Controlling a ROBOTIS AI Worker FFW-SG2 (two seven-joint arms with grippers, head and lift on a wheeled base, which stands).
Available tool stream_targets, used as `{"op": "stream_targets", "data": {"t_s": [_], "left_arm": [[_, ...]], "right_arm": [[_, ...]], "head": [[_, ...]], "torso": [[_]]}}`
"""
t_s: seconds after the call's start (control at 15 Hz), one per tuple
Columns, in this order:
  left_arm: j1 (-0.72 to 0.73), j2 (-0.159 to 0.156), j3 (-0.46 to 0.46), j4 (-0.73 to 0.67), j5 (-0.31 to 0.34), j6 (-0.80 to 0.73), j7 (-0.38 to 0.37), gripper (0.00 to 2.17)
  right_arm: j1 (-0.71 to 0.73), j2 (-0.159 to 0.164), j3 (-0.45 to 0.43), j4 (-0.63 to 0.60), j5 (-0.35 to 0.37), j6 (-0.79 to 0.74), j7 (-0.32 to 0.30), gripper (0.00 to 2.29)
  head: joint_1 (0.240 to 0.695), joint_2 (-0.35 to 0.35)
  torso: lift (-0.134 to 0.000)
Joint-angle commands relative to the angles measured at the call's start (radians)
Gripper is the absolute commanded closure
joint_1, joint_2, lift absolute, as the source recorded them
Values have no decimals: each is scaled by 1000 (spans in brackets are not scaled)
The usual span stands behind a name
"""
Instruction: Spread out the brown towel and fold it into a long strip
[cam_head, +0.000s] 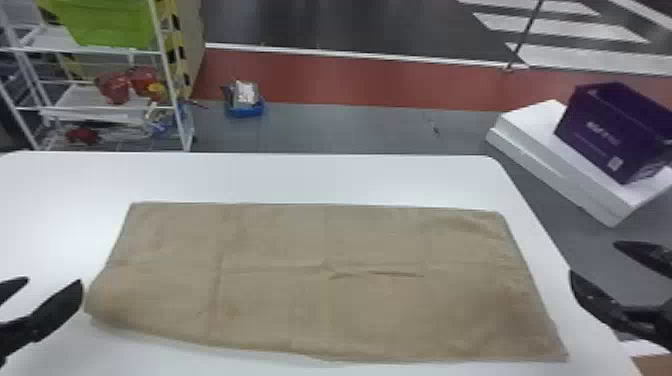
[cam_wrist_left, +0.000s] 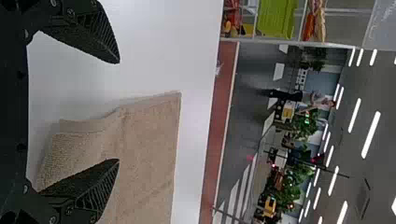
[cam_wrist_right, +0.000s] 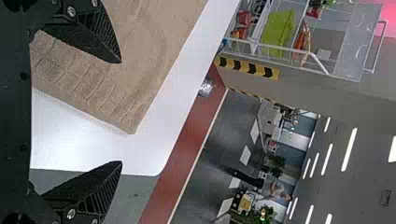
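Head view has the brown towel (cam_head: 320, 300) lying flat across the white table (cam_head: 300, 177), wider than it is deep, with creases and a small wrinkle near its middle. Just off its left end I see the left gripper (cam_head: 54, 282), jaws parted and holding nothing. Over past the towel's other end, by the table's right edge, hangs the right gripper (cam_head: 593, 258), its jaws apart and empty too. Beyond the table stand a white rack (cam_head: 175, 100) with a green bin (cam_head: 110, 22) and, rightward, a purple crate (cam_head: 595, 135) on white blocks (cam_head: 550, 150).
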Motion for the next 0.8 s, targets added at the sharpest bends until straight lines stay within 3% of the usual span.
{"op": "stream_targets", "data": {"t_s": [0.0, 0.33, 0.73], "left_arm": [[-56, 4, -9, 113, -24, -21, -24, 181], [-74, 24, -9, 170, -32, 18, -66, 208], [-65, 16, -9, 148, -5, 101, -135, 252]], "right_arm": [[-1, -7, -1, 21, -7, -21, 1, 127], [-23, -21, 3, 67, -4, -43, 1, 127], [-37, -22, 14, 87, 2, -43, -1, 127]], "head": [[695, -152], [695, -159], [695, -199]], "torso": [[-123], [-123], [-123]]}}
